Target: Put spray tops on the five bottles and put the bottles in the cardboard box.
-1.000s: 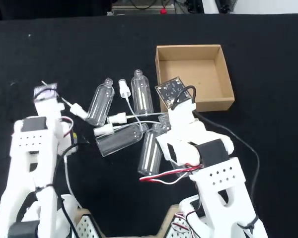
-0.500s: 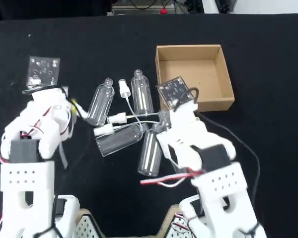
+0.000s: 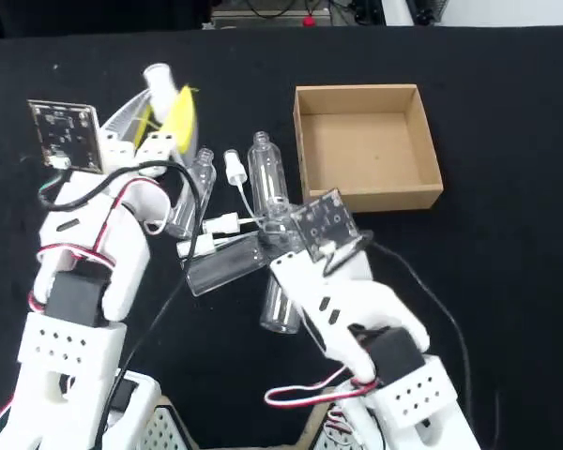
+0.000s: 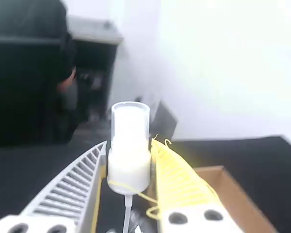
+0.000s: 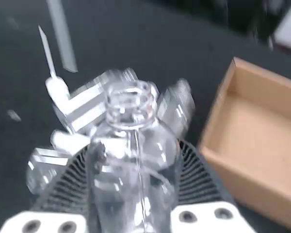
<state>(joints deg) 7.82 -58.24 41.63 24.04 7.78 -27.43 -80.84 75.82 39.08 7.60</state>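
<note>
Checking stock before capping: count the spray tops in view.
4. One spray top in the left claw; three more tops sit on the table. A fifth may be hidden.

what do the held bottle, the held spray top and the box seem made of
The bottle: clear glossy plastic by the look, possibly glass; you see through it and it glints. The spray top: opaque white plastic, smooth and fairly matte. The cardboard box: plain brown cardboard, matte, thin walls.
</note>
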